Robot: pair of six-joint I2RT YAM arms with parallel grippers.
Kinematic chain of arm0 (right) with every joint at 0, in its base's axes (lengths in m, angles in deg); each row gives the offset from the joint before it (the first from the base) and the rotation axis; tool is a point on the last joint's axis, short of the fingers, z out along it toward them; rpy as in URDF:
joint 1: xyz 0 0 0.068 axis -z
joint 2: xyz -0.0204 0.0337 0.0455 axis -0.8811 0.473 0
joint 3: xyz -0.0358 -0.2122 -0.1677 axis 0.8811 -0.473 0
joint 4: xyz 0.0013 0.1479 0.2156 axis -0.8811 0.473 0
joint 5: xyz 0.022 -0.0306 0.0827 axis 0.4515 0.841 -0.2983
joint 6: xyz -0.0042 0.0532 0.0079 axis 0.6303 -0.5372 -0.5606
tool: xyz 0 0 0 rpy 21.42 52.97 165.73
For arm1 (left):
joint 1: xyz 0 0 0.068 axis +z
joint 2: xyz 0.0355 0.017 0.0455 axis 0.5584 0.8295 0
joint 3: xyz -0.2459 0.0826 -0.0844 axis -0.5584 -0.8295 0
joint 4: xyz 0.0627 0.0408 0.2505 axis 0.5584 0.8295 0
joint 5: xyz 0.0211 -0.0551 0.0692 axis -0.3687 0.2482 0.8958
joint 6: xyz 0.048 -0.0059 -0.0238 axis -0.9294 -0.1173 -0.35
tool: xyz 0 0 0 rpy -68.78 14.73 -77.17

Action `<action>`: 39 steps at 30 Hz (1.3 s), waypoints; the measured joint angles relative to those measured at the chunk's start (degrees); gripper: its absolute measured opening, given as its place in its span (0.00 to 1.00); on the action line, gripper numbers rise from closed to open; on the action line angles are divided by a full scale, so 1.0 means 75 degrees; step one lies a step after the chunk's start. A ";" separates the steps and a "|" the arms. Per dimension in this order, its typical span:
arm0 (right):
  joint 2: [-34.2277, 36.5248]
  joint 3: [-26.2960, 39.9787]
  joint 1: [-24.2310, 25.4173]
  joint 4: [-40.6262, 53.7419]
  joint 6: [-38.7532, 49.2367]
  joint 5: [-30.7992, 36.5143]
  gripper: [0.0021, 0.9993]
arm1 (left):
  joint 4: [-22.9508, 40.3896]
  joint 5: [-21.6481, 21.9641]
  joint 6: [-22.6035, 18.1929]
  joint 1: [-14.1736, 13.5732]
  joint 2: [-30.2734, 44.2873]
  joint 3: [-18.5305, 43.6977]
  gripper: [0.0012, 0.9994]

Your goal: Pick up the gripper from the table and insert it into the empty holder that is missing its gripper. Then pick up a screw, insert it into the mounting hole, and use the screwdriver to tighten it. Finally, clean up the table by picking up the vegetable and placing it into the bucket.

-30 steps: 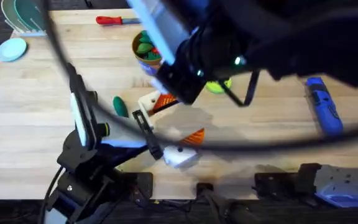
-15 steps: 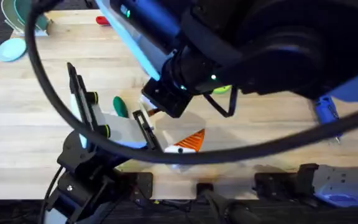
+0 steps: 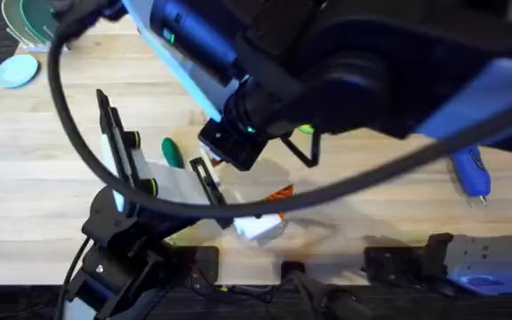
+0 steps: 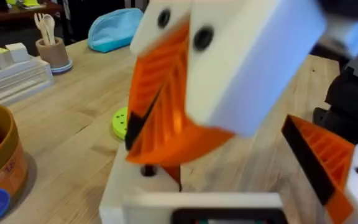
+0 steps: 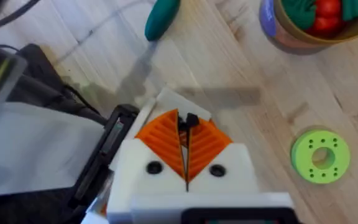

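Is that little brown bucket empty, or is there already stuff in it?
Not empty. The bucket already holds red and green toy pieces.

We see a pale wood table [image 5: 241, 118], matt w/ visible grain. Right gripper [image 5: 186, 163]: matt white plastic blocks, orange ribbed plastic pads. Vegetable [image 5: 162, 17]: smooth dark-green plastic, slight sheen. Bucket [image 5: 291, 34]: smooth orange-brown wall. Lime disc [image 5: 320, 155]: matt plastic. Screwdriver [image 3: 469, 171]: glossy blue plastic.
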 joint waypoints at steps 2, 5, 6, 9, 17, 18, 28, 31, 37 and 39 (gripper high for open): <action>0.0148 0.0000 0.0000 0.0003 -0.0012 -0.0002 0.00 | 0.0015 0.0009 0.0038 0.0000 0.0000 0.0000 0.99; 0.0202 0.0020 0.0000 -0.0006 -0.0020 -0.0002 0.00 | 0.0012 0.0041 0.0087 0.0000 0.0050 0.0000 0.99; 0.0202 0.0020 0.0000 -0.0003 -0.0023 -0.0002 0.00 | 0.0012 0.0038 0.0087 0.0000 0.0050 0.0000 0.99; 0.0202 0.0020 0.0000 -0.0006 -0.0023 -0.0002 0.00 | 0.0012 0.0038 0.0087 0.0000 0.0047 0.0000 0.99; 0.0163 0.0038 0.0120 0.0012 -0.0108 0.0275 0.78 | 0.0009 0.0006 0.0080 0.0000 0.0048 0.0000 0.99; 0.0125 0.0038 0.0162 0.0037 -0.0083 0.0348 0.89 | 0.0009 0.0006 0.0079 0.0000 0.0047 0.0000 0.99; -0.1023 0.0038 0.0432 0.0751 -0.0105 0.0039 0.96 | 0.0003 -0.0006 0.0020 0.0000 0.0047 0.0000 0.99; -0.1676 0.0038 0.0793 0.1242 -0.0105 0.0025 0.96 | 0.0003 -0.0006 0.0003 0.0000 0.0047 0.0000 0.99; -0.3123 0.0038 0.1353 0.2244 -0.0146 0.0023 0.96 | 0.0003 -0.0006 0.0000 0.0000 0.0047 0.0000 0.99; -0.3661 0.0038 0.1533 0.2517 -0.0229 0.0022 0.96 | 0.0003 -0.0006 0.0000 0.0000 0.0047 0.0000 0.99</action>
